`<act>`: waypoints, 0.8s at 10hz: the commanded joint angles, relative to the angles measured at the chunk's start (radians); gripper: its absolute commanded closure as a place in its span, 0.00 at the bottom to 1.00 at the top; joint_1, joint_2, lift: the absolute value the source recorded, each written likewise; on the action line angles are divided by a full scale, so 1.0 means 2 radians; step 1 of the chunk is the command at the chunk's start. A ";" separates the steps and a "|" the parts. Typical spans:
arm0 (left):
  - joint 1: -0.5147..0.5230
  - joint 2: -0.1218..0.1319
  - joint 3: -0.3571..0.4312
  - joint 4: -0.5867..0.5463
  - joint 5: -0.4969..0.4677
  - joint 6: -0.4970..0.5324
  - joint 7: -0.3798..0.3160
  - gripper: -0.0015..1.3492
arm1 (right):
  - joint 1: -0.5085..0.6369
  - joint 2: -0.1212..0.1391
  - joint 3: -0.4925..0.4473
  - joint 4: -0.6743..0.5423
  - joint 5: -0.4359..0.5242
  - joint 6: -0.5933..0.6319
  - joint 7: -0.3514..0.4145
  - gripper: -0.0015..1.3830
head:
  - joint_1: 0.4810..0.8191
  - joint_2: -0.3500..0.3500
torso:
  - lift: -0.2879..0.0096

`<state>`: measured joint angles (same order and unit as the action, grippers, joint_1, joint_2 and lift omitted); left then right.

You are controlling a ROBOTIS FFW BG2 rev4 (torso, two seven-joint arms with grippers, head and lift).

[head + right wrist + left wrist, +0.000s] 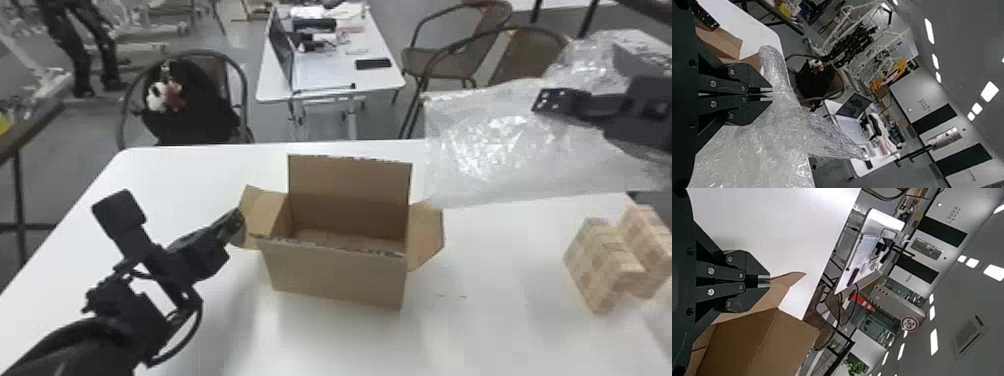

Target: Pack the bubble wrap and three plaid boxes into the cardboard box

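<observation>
Because the bubble wrap (492,145), beside the cardboard box (335,272) in the head view, looked light, limp and slippery, a gathered fold promised the surest hold. The left wrist view's left gripper (766,281) pinched a box flap (789,279); the right wrist view's right gripper (766,94) nipped the wrap.

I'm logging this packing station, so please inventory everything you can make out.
Cardboard box: 1, brown, open mid-table
Bubble wrap: at least 1 piece, clear, table's far right
Plaid boxes: at least 2, beige, table's right
Front table: 1, white
Rear table: 1, white, behind
Laptop: 1, dark screen, rear table
Chairs: at least 3, brown, behind
Bag: 1, black, left chair
Cone: 1, orange, background
Left gripper: 1, black, at left flap
Right gripper: 1, black, at bubble wrap
</observation>
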<state>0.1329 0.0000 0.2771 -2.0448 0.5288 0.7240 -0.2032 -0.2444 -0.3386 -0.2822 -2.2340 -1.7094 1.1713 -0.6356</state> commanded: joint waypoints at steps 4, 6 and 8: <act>-0.001 -0.001 -0.007 0.000 -0.005 -0.002 0.007 0.90 | -0.008 0.110 0.107 0.083 0.095 -0.075 0.125 0.83 | 0.26 0.67 | 0.38; -0.010 -0.001 -0.017 0.002 -0.018 -0.002 0.009 0.90 | -0.024 0.105 0.221 0.148 0.086 -0.158 0.161 0.83 | 0.31 0.81 | 0.38; -0.010 -0.001 -0.021 0.003 -0.017 -0.002 0.014 0.90 | -0.020 0.092 0.268 0.155 0.095 -0.237 0.165 0.83 | 0.31 0.89 | 0.38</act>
<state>0.1106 0.0000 0.2358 -2.0388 0.4938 0.7195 -0.1742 -0.2892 -0.1488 0.2269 -1.9274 -1.5276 0.7424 -0.3046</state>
